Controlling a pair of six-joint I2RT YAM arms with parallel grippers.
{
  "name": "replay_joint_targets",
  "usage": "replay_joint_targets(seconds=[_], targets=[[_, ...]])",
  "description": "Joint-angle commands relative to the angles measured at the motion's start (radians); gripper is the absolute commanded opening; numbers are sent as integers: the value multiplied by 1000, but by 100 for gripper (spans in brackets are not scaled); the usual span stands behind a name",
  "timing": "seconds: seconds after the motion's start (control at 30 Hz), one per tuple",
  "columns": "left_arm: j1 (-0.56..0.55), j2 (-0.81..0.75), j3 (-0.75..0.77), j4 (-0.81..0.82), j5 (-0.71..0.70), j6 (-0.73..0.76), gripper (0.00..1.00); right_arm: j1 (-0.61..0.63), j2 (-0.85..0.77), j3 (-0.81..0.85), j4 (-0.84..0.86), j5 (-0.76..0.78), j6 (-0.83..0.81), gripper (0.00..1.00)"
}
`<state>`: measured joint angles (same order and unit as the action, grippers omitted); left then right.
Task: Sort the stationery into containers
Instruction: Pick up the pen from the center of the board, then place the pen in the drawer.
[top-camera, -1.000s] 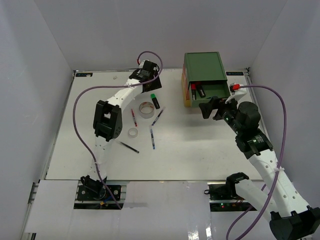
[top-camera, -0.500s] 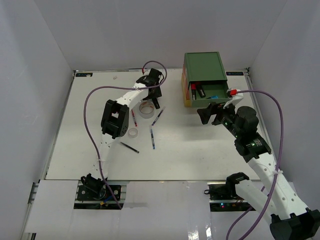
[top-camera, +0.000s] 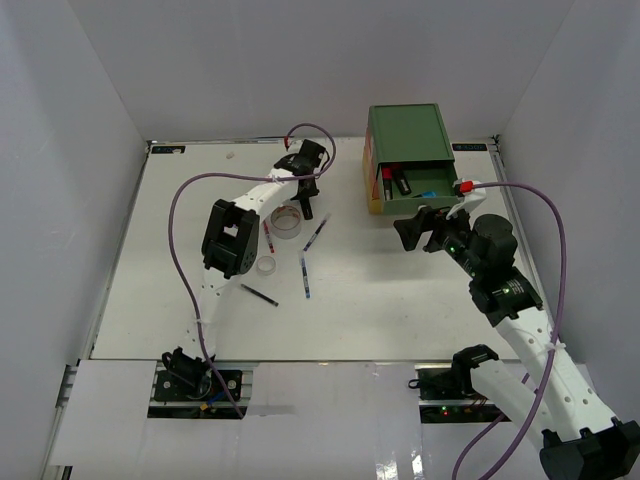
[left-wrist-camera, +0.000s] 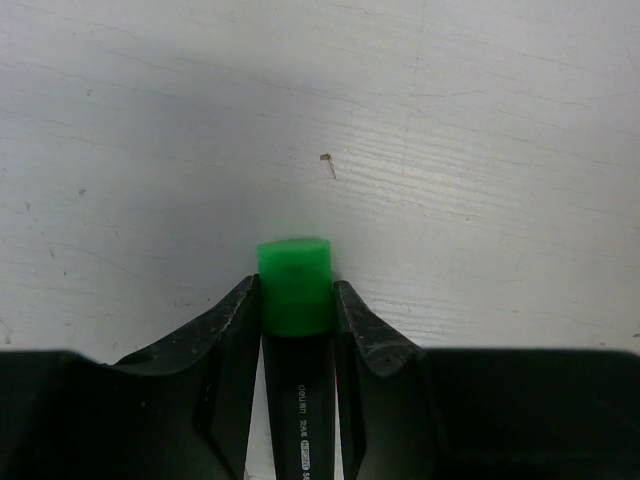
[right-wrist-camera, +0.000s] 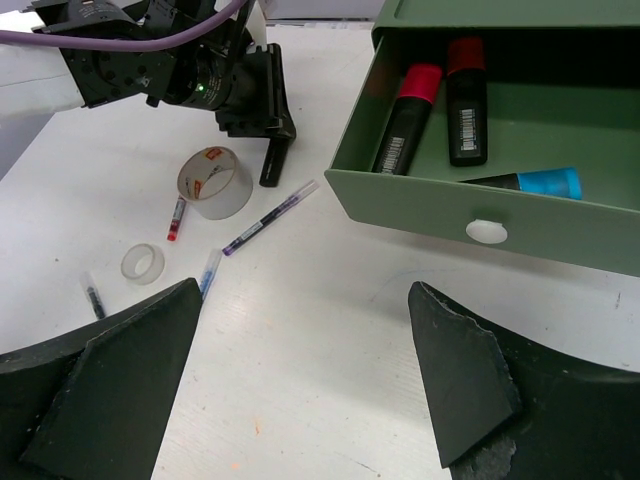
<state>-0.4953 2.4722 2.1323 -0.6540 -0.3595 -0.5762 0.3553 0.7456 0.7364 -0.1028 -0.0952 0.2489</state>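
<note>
**Top external view.** The left hand (top-camera: 306, 203) reaches to the far middle of the surface (top-camera: 180, 220) and points downward just beside the grey tape roll (top-camera: 290, 221). What it grips is too small to make out here. The small whitish tape roll (top-camera: 265, 265) lies nearer the arm bases. Thin pens (top-camera: 304, 275) are scattered around both rolls. The drawer unit (top-camera: 405, 128) stands at the far right with its green drawer (top-camera: 448, 178) pulled out. The right hand (top-camera: 415, 228) hovers just in front of this drawer, apart from it.

**Left wrist view.** The two fingers (left-wrist-camera: 228, 340) of the left hand are clamped on the green cap of the highlighter. The end of the cap projects beyond the fingertips toward the white surface. Whether the cap touches the surface cannot be told.

**Right wrist view.** The fingers (right-wrist-camera: 110, 390) of the right hand are spread wide and hold nothing. The green drawer contains two red-capped highlighters (right-wrist-camera: 405, 120) lying side by side. A blue-capped highlighter (right-wrist-camera: 530, 183) lies against the front wall, behind the white knob (right-wrist-camera: 486, 231). Beyond, the left hand holds its highlighter tilted, just beside the grey tape roll.
</note>
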Motion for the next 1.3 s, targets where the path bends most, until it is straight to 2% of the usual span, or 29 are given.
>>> replay_joint_targets(seconds=[0.0,0.23,0.37,0.57,0.7,0.93,1.07,1.13,1.27], targets=[[-17,-94,-26,33,45,-22,34,-1,-18,1,29,-17,-22,90],[-17,-257,-123,152,126,-59,32,-1,-20,34,8,-30,-30,90],[-19,-427,-216,249,211,-76,31,1,18,92,-24,-70,-17,90],[-32,-659,-455,404,344,-73,30,43,130,210,-61,-147,41,92],[-54,-844,-627,493,405,-74,30,141,210,284,-64,-82,55,92],[-104,-1010,-825,596,424,-83,30,283,394,380,-18,-8,118,98],[-118,-1056,-876,617,412,-73,30,333,477,442,-2,18,138,100],[-120,-1081,-893,634,404,-70,30,355,521,477,2,34,142,100],[-123,-1114,-940,675,410,-70,30,375,577,515,18,51,153,93]])
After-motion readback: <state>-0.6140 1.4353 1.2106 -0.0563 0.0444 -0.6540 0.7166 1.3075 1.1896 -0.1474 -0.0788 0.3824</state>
